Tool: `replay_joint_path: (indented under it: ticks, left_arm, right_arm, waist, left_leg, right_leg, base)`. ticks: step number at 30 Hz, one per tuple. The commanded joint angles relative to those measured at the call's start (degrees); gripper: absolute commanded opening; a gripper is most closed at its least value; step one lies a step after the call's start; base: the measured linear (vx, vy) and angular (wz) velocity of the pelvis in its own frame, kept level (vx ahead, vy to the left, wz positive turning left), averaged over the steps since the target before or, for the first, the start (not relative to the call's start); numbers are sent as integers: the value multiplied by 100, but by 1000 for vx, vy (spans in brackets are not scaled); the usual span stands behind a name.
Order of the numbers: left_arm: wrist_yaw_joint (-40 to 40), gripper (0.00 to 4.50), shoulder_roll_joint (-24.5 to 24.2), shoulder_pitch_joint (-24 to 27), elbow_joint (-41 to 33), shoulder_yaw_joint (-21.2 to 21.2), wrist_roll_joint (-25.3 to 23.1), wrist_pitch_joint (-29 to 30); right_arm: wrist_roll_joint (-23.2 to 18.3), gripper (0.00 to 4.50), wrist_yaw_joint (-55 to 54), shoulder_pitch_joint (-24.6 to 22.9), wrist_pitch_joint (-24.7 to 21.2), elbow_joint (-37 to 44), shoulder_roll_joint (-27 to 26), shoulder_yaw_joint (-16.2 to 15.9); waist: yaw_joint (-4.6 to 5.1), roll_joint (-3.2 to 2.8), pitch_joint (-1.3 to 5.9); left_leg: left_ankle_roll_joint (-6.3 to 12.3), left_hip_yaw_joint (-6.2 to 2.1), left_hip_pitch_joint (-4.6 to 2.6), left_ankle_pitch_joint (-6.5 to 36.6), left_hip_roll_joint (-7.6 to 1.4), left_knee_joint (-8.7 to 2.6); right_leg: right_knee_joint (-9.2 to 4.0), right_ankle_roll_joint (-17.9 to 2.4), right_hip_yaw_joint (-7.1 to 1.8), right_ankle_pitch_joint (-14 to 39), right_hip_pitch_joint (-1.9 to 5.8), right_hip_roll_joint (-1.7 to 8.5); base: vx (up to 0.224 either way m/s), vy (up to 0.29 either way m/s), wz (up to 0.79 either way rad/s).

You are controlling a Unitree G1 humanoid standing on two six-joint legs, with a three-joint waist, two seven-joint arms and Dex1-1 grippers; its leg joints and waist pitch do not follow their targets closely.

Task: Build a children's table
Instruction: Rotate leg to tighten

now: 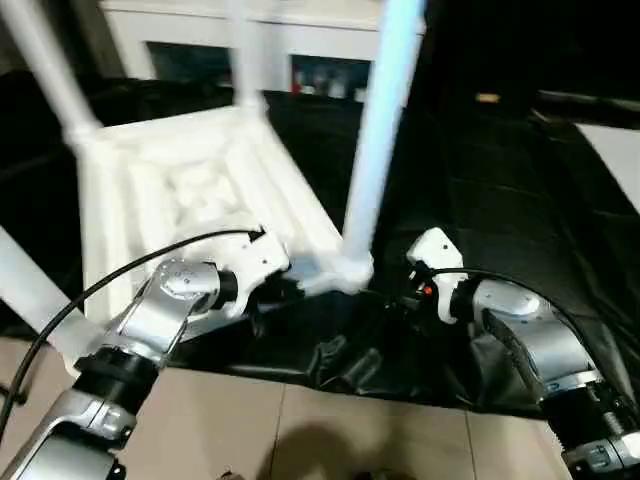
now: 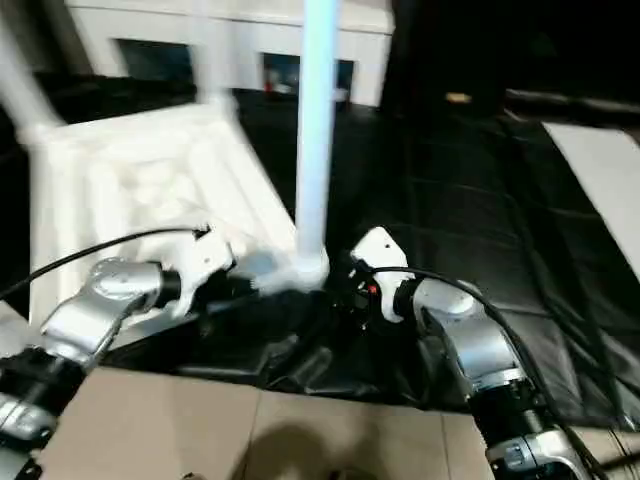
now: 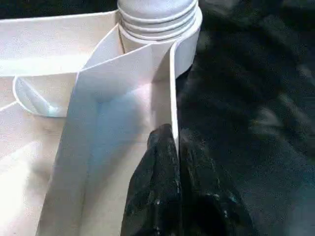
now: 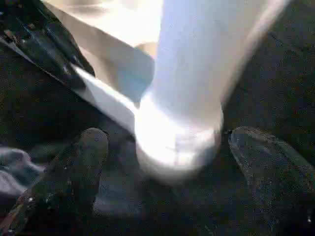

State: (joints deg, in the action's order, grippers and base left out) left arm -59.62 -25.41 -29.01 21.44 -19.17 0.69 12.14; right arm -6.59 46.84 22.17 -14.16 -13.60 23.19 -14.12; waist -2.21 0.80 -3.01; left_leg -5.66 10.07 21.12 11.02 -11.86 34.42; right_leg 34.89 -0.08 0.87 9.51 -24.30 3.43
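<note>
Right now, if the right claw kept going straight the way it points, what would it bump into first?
Probably the round base of the leg at the table top's corner. The right claw stands open, pointing at it, though how close is hard to judge.

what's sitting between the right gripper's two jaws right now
Nothing yet; the near corner socket of the table top, with a leg standing in it, is just ahead of the open right gripper.

Indoor room, white glass-door cabinet (image 1: 250, 45), black floor sheet (image 1: 480, 200), beige tiles (image 1: 300, 430)
</note>
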Motion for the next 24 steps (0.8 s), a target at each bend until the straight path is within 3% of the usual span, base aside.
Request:
replay_joint_path:
  ticks: [1, 6, 9, 11, 14, 15, 24]
  left_arm:
    - [-232, 0, 3, 39, -198, -173, 77, -17]
    - [-262, 0, -46, -4, -101, -166, -7, -148]
    - [-284, 0, -35, -17, -90, -145, -19, -145]
    - [-287, 0, -29, -30, -88, -137, -24, -136]
    - [-275, 0, -32, -42, -79, -144, -14, -140]
    - [-284, 0, -38, -41, -77, -151, -10, -145]
    - [-334, 0, -45, -32, -70, -160, -18, -155]
  right_arm:
    - [69, 431, 86, 36, 86, 24, 89, -40]
    - [85, 431, 218, 55, 133, -90, 35, -8]
    - [20, 431, 237, 97, 131, -187, 14, 11]
    - [-75, 398, 208, 159, 99, -291, -38, 86]
    - [-105, 393, 213, 193, 106, -374, -83, 143]
    - [-137, 364, 211, 214, 93, -430, -132, 189]
    - [-98, 291, 311, 210, 179, -604, -163, 135]
  waist:
    - [-4, 14, 340]
    - [-3, 29, 354]
    - [-4, 33, 363]
    - [-2, 30, 364]
    - [-4, 26, 365]
    - [-7, 6, 366]
    - [-11, 10, 376]
  left_leg:
    - [194, 46, -99, 1398, -94, -416]
    - [165, 23, -45, 1258, -72, -421]
    - [192, 24, -31, 1121, -67, -412]
    - [201, 26, -35, 1109, -66, -407]
    - [204, 28, -38, 1095, -65, -405]
    - [198, 24, -41, 1104, -66, -406]
    - [200, 24, -39, 1026, -64, -401]
  right_leg:
    - [-431, -1157, -164, 1593, 246, 266]
    - [-410, -1045, -157, 1521, 298, 278]
    - [-392, -1083, -154, 1355, 314, 277]
    - [-391, -1116, -152, 1317, 309, 277]
    - [-387, -1132, -149, 1279, 313, 272]
    - [-385, -1134, -150, 1286, 313, 276]
    - [-367, -1194, -144, 1112, 332, 272]
  base:
    - [0, 0, 0]
    - [0, 0, 0]
    - [0, 0, 0]
    - [0, 0, 0]
    - [0, 0, 0]
    - [0, 0, 0]
    - [0, 0, 0]
